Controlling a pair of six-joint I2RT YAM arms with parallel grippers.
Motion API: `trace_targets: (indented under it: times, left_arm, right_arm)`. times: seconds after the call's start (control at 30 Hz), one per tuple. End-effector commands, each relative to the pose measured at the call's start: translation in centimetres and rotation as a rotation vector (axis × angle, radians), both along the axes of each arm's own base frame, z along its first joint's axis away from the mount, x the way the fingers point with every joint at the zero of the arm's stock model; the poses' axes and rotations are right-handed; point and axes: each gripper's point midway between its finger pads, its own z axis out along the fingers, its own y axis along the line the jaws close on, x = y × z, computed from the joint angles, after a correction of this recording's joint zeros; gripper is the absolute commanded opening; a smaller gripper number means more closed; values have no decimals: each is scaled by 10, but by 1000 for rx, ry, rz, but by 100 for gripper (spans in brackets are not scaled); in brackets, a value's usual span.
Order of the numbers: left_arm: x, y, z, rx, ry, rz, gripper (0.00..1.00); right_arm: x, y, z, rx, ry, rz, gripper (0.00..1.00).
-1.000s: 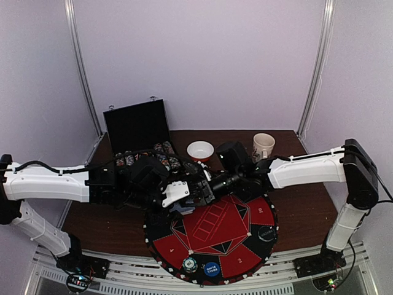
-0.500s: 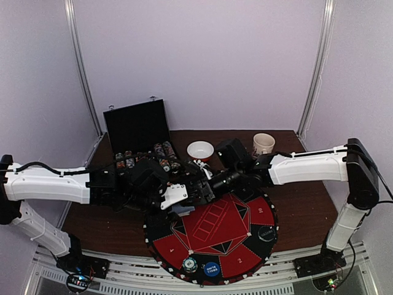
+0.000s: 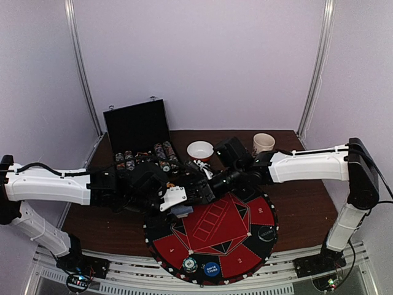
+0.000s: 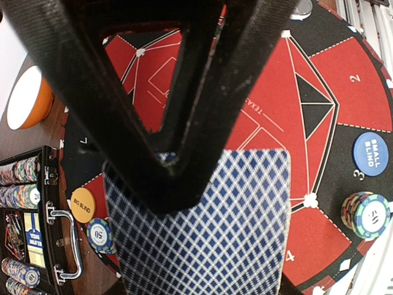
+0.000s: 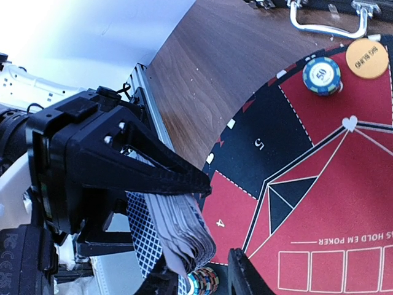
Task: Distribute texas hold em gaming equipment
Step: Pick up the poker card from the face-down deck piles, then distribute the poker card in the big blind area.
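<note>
Above the round red mat (image 5: 344, 203), only the right wrist view shows the left pincer (image 5: 184, 212) clamping a fanned, diamond-backed deck (image 5: 175, 230); whether the right pincer (image 5: 202, 276) grips, I cannot tell.

White-shelled left arm (image 3: 49, 184) and right arm (image 3: 307, 166) either side of the mat (image 3: 215, 236), black joints, thin black cables — matte black fingers (image 4: 86, 80), triangular cut-outs, pale screw heads

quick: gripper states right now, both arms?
Left gripper: closed on the deck of blue diamond-backed playing cards.
Right gripper: fingers apart at the deck's edge; cannot tell whether it pinches a card.
</note>
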Motion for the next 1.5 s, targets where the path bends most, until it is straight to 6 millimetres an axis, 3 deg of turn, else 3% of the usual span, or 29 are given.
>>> trace_targets:
  times: [0.0, 0.33, 0.67, 0.8, 0.93, 1.0, 1.1, 1.33, 1.47]
  left_arm:
    - [3, 2, 7, -32, -16, 23, 50]
    - [3, 6, 1, -18, -10, 32, 50]
    - [8, 19, -1, -22, -21, 97, 50]
    - [17, 31, -3, -18, -23, 164, 52]
    - [31, 47, -7, 7, -7, 263, 53]
    - [37, 52, -8, 11, -3, 304, 54]
    - [44, 60, -9, 15, 3, 357, 54]
    - [58, 72, -4, 10, -20, 436, 54]
    - [63, 77, -1, 6, -33, 453, 55]
  right_arm:
    - [6, -2, 22, 19, -56, -11, 27]
    - [7, -6, 25, -3, -72, -16, 0]
    - [18, -19, 46, -18, -131, -49, 0]
    - [40, -37, 66, 24, -148, -167, 0]
    - [84, -61, 88, 99, -181, -420, 0]
    - [102, -70, 89, 121, -184, -545, 0]
    - [126, -71, 75, 181, -118, -711, 0]
    - [152, -47, -17, 167, 126, -947, 0]
    - [158, -35, -51, 119, 168, -1027, 0]
